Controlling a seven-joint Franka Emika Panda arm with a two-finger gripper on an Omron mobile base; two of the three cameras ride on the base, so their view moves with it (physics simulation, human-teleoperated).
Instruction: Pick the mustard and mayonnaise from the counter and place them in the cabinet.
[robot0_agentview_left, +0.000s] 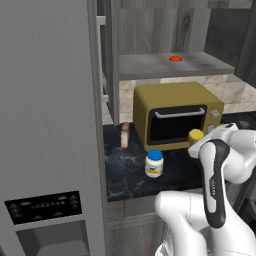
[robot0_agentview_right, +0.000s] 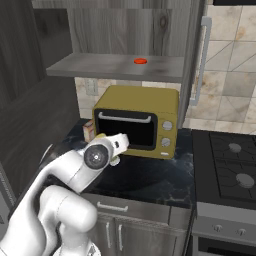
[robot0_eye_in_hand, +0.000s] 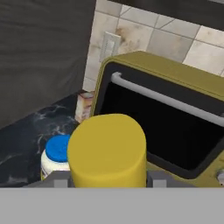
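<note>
Yellow plastic, item one: the mustard (robot0_eye_in_hand: 107, 151), which we hold in the gripper (robot0_eye_in_hand: 107, 183), jaws closed on it from either side with a grey finger pad (robot0_eye_in_hand: 61, 180) at its flank. Its long axis runs up out of the fingers, cap end leading, upright in the left base view, where its top (robot0_agentview_left: 195, 135) shows in front of the toaster oven (robot0_agentview_left: 175, 115).

Item two: the mayonnaise (robot0_agentview_left: 154, 163), standing on the counter (robot0_agentview_left: 125, 170), below and left of our bottle, near a small tan box (robot0_agentview_left: 125, 134).

Item three: the cabinet (robot0_agentview_left: 175, 65), its shelf open above the oven. We judge the coming move a lift up and forward, clearing the oven's top edge.
</note>
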